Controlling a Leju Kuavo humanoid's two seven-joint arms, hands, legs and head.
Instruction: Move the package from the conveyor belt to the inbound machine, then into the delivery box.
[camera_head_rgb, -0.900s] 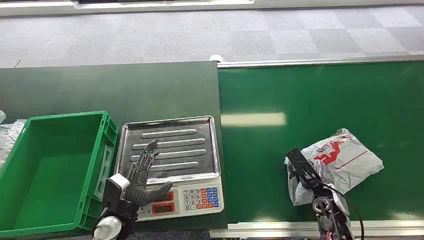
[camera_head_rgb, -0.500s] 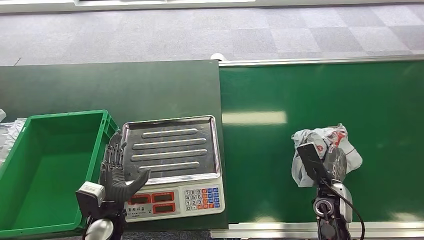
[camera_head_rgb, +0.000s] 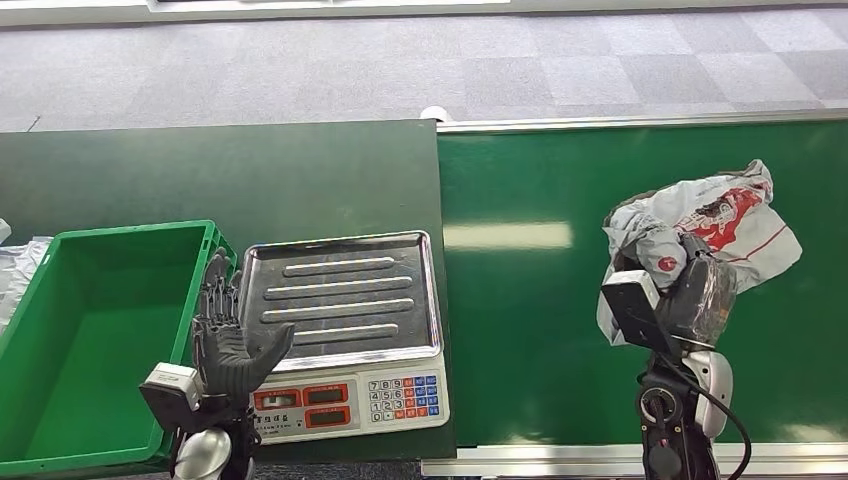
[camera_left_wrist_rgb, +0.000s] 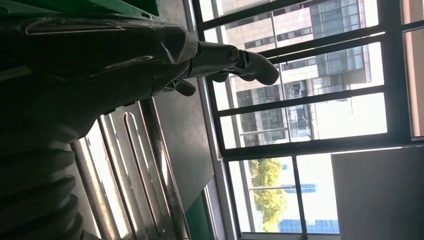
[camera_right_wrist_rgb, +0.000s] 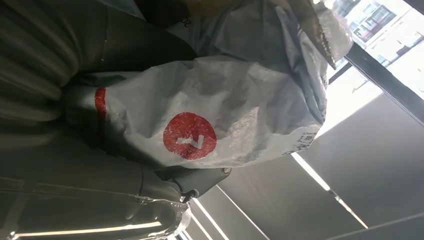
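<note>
1. The right hand (camera_head_rgb: 690, 290) has its fingers closed round the package (camera_head_rgb: 715, 220), a crumpled grey mailer with red print. The bag bulges out past the fingers on the far side, and in the right wrist view the dark fingers can be seen curling round the package (camera_right_wrist_rgb: 210, 100).
2. The package hangs off the conveyor belt (camera_head_rgb: 540, 330), held up above the green surface, not lying on it. So I'd judge the pick-up done.
3. The left hand (camera_head_rgb: 232, 340) holds nothing. Its fingers are spread and pointing up, just beside the near-left corner of the scale (camera_head_rgb: 400, 250), between the scale and the bin (camera_head_rgb: 120, 240).
4. Left to do, as I read it: carry the package across to the scale's steel tray, which I take for the inbound machine, set it down, then move it on into the green bin, which is the delivery box. Both sit on the dark worktop (camera_head_rgb: 200, 170), well apart from the right fingers.
5. Compared with a moment ago: the package lay low on the belt under the fingers; now it is raised. The left hand has drawn off the tray toward the bin's edge.
</note>
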